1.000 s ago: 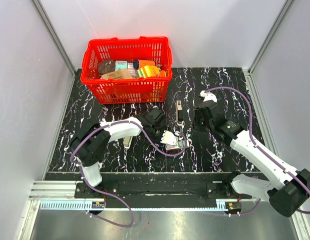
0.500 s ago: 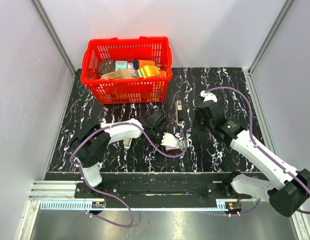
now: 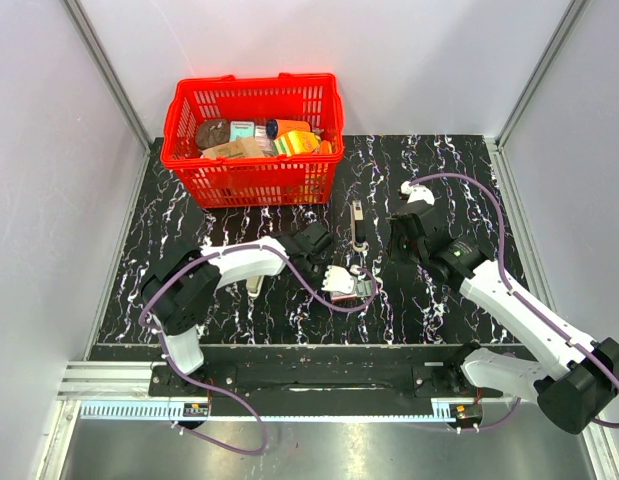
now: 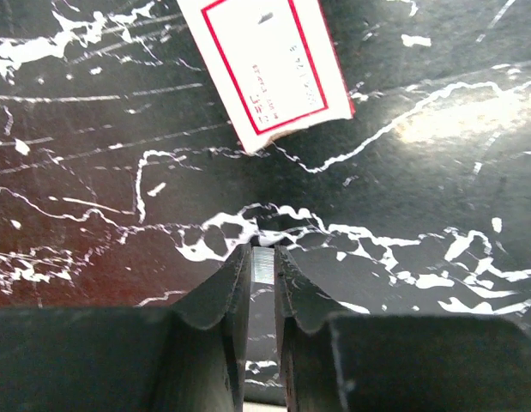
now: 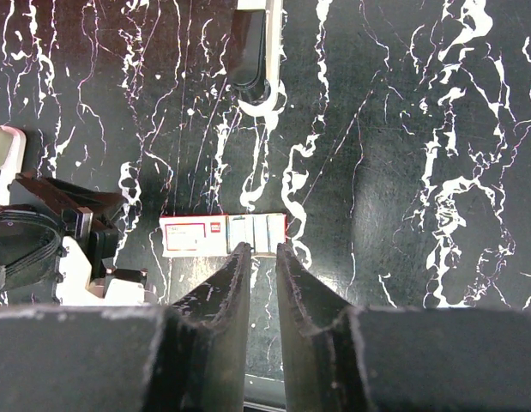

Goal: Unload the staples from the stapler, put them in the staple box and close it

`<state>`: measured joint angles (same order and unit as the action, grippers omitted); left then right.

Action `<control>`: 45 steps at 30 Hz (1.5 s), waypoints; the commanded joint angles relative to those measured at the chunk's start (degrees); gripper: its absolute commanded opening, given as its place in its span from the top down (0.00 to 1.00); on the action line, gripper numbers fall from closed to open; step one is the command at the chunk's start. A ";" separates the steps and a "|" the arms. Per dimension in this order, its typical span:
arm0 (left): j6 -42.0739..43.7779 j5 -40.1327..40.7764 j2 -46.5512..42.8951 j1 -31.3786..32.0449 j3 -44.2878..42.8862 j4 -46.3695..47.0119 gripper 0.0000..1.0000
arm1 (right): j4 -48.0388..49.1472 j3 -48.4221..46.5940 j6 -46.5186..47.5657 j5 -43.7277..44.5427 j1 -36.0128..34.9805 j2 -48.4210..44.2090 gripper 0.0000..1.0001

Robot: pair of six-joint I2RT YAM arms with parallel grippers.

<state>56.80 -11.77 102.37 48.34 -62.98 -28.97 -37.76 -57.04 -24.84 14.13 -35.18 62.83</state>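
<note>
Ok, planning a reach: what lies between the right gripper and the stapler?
Right wrist view: red-and-white box by the right gripper, then bare table up to the stapler.

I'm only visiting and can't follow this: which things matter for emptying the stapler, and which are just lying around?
For the job:
stapler
silver strip, pinched in the left gripper

Lying about:
red basket of goods
red-and-white box
beige block
</note>
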 commanded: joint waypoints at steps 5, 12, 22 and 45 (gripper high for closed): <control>-11.61 -10.54 -5.77 -3.50 -14.96 -11.54 1.00 | -0.39 -5.18 0.93 1.78 0.46 -2.36 0.76; -30.48 -26.26 -11.39 -11.50 -23.85 -6.29 1.00 | 0.22 -8.88 0.67 -0.24 0.37 -5.34 0.76; -63.87 -46.57 -17.11 -18.98 -26.76 8.65 1.00 | 17.17 -8.88 -3.37 -19.55 0.37 -11.59 0.59; -128.34 -52.30 -18.87 -22.85 -7.60 78.28 1.00 | 41.89 -7.48 -9.96 -38.04 0.37 -5.79 0.48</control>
<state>-68.34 -64.31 85.62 25.43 -71.22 43.53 -0.93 -63.57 -33.58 -21.67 -34.92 56.27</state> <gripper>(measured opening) 0.174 0.521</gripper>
